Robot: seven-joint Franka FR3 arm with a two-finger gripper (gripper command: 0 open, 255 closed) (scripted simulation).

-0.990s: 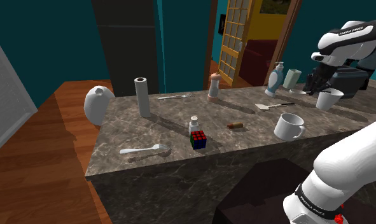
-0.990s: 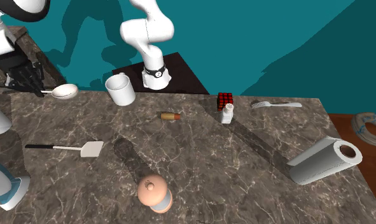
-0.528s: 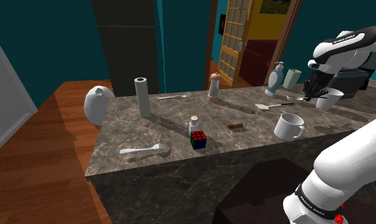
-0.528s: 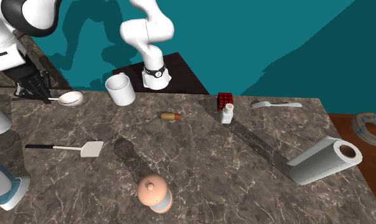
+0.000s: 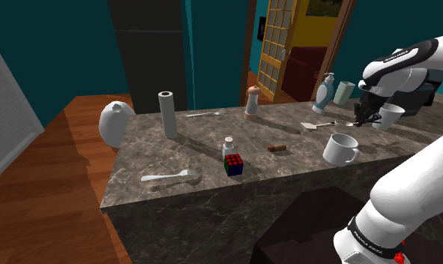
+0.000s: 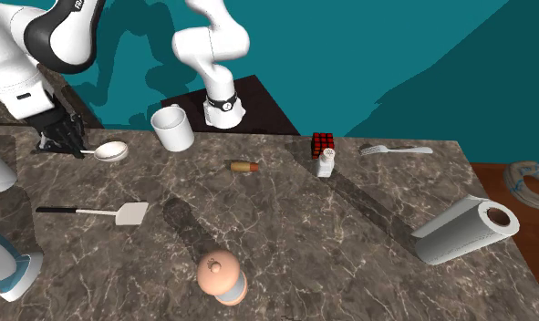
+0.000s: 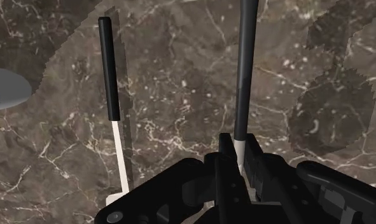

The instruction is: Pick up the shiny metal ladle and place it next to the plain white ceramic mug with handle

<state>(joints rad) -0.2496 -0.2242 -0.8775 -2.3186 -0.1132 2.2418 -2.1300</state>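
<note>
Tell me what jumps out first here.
The black gripper at the second exterior view's left edge, clasping the ladle by its handle, bowl toward the white mug. Next, the paper roll at that view's right and the cube near the counter's far edge.

Mug (image 6: 173,129), spatula (image 6: 121,213), fork (image 6: 395,150) on counter (image 6: 304,237); ladle (image 6: 110,150) near mug.

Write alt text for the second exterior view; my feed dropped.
The black tool, at the view's left, grips a shiny ladle by its handle, bowl pointing toward a white mug nearby on the marble counter. A spatula, pepper mill, paper towel roll, fork and puzzle cube sit elsewhere.
</note>
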